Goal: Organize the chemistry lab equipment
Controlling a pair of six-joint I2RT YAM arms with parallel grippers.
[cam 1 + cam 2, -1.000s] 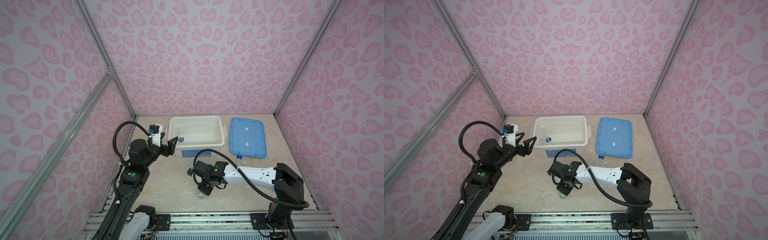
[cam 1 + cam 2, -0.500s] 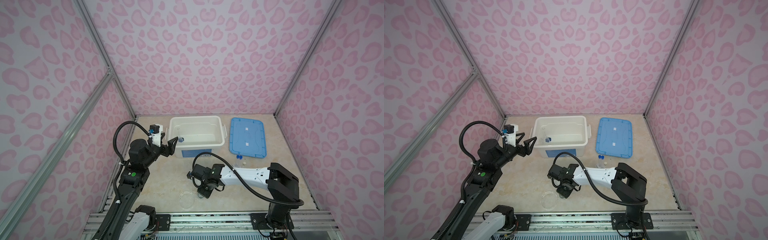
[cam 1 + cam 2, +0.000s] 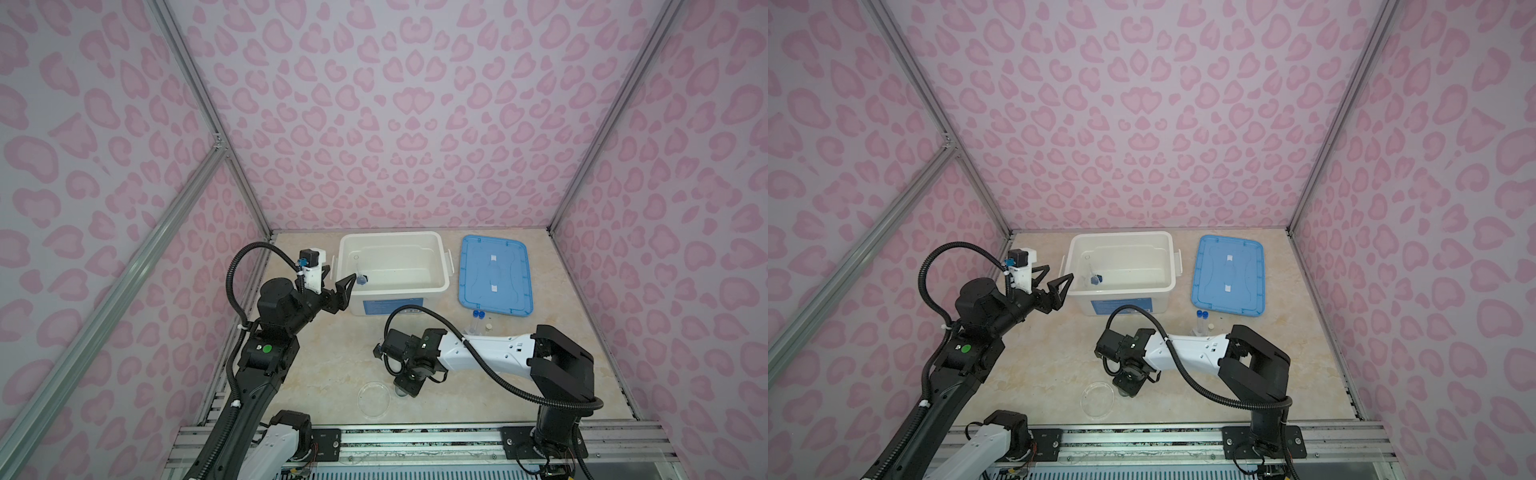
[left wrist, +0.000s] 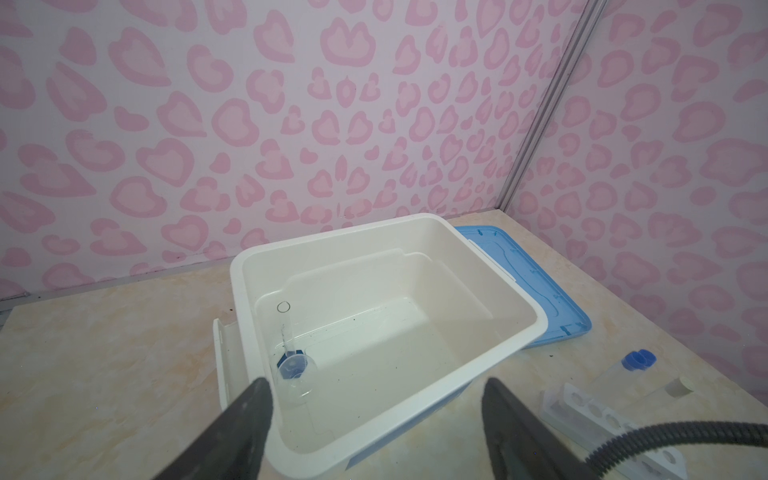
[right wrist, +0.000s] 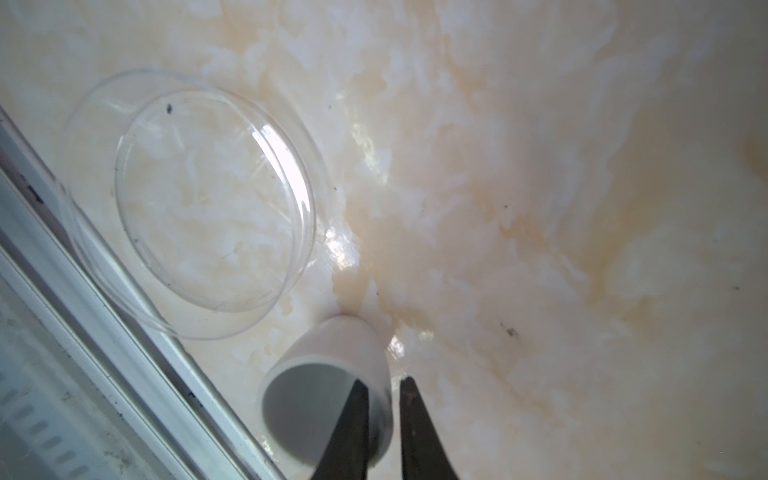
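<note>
While the left claw (image 4: 374, 382) is held wide open and empty by the front left corner of the white bin (image 3: 392, 235), the right claw (image 5: 384, 384) is still part open around the wall of the small cup (image 5: 332, 353), with one finger inside and one outside. The cup is found low at the front of the table (image 3: 328, 357), just beside the clear dish (image 5: 199, 199). A blue-based cylinder (image 4: 292, 362) can be seen inside the bin, fwiw.

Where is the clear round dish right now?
In both top views the dish lies flat by the table's front edge, just left of the small cup that the right tool straddles.
</note>
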